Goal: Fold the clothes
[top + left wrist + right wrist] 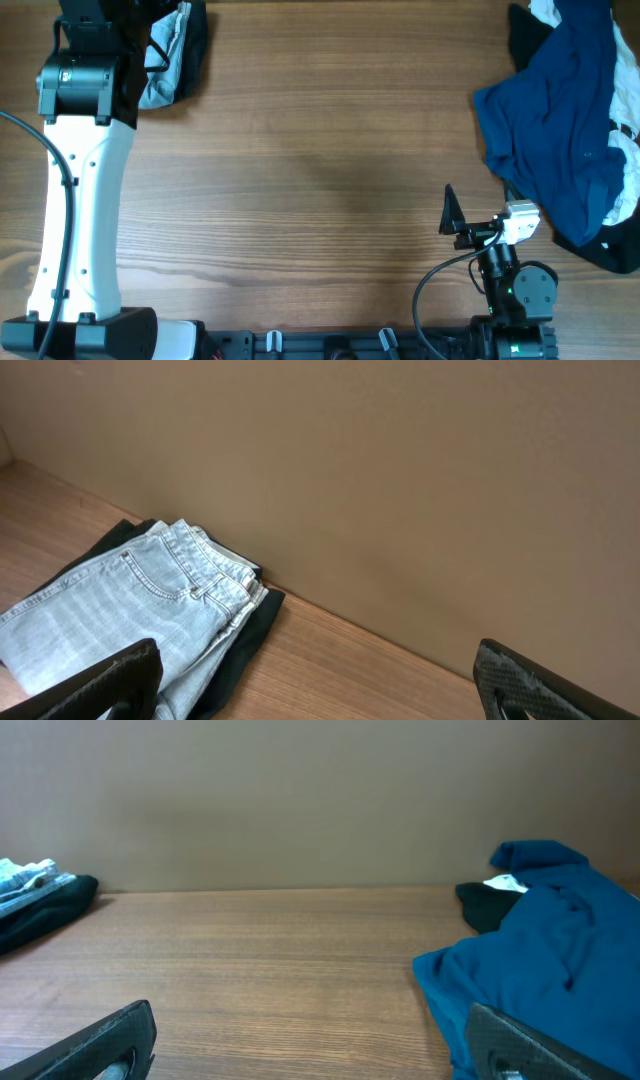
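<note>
Desk (320, 180), wood. Far left corner: folded denim shorts (130, 610) atop black garment (240, 642). Right edge: blue shirt (560, 140) heaped over black and white pieces (522, 40). Left fingers (110, 682), right fingers (100, 1040): spread wide, grasping nothing.

The overhead view looks straight down on the whole wooden surface (320, 180) from well above, with the arm bases along its lower edge. The left wrist view sits high and close at the far left corner, looking past the left claw (315, 685) at the folded shorts (130, 610) and the wall (400, 480) just behind. The right wrist view sits low near the front right, facing over the right claw (310, 1040) across the surface to the same wall. It shares the blue shirt (540, 950) with the overhead view; all three show the shorts.
</note>
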`<state>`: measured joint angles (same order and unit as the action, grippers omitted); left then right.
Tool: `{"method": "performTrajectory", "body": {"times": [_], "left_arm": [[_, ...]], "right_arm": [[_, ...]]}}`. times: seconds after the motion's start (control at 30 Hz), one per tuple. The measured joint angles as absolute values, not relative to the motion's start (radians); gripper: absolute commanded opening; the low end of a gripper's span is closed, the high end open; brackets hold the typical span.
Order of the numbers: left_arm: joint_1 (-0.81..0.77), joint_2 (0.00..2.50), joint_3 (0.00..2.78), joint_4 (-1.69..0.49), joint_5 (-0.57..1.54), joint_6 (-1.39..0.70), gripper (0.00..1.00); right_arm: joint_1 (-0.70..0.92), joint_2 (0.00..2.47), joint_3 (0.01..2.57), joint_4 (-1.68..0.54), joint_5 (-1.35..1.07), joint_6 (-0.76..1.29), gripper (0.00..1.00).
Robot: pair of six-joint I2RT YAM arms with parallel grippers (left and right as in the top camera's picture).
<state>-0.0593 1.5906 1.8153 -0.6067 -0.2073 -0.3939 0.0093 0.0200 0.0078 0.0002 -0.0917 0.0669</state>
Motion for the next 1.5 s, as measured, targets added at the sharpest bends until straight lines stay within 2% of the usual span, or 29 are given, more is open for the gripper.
{"method": "performTrajectory", "body": {"times": [0.53, 0.83, 1.03, 1.2, 1.5], "left_arm": [[-0.059, 1.591, 1.815, -0.613, -0.207, -0.394, 1.0], [-0.08, 1.585, 1.77, -0.772, -0.191, -0.387, 1.0], [-0.081, 1.447, 1.385, -0.534, -0.087, -0.341, 1.0], [-0.021, 1.149, 0.96, -0.289, 0.083, -0.26, 1.0], [0.054, 0.575, 0.475, -0.202, 0.174, -0.236, 1.0]], "right_arm": [[0.009, 0.02, 0.008, 0.0, -0.092, 0.067, 1.0], [0.009, 0.02, 0.008, 0.0, -0.092, 0.067, 1.0], [0.009, 0.019, 0.008, 0.0, -0.091, 0.067, 1.0], [0.009, 0.017, 0.008, 0.0, -0.088, 0.067, 1.0], [0.009, 0.015, 0.007, 0.0, -0.088, 0.067, 1.0]]}}
